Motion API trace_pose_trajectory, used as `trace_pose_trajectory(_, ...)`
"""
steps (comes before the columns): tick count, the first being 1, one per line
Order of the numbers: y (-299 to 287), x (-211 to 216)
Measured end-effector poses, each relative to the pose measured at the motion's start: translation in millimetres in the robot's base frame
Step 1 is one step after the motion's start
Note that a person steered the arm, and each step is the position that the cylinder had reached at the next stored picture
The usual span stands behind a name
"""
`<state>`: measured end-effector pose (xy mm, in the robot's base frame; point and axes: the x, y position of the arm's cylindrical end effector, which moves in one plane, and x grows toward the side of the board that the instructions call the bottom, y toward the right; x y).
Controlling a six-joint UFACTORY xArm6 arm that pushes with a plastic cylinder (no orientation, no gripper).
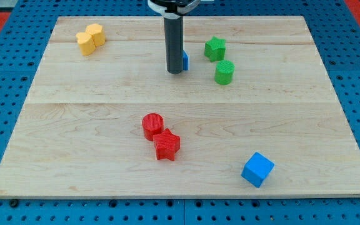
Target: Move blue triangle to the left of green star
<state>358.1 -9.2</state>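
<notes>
The green star (215, 49) lies near the view's top, right of centre. The blue triangle (185, 60) is mostly hidden behind my dark rod; only a sliver of blue shows at the rod's right side, to the left of the green star. My tip (175, 71) rests on the board right against the blue triangle's left side. A gap of bare wood separates the triangle from the star.
A green cylinder (224, 72) sits just below the green star. A yellow block (90, 39) is at the top left. A red cylinder (152, 125) and red star (167, 145) touch below centre. A blue cube (257, 169) is at bottom right. The wooden board (74, 137) lies on blue matting.
</notes>
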Motion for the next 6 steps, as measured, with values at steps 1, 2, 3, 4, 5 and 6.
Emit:
trace_pose_trajectory(1, 12, -1)
trace_pose_trajectory(2, 30, -5)
trace_pose_trajectory(3, 34, -26)
trace_pose_trajectory(4, 31, -38)
trace_pose_trajectory(5, 15, -38)
trace_pose_trajectory(6, -5, -40)
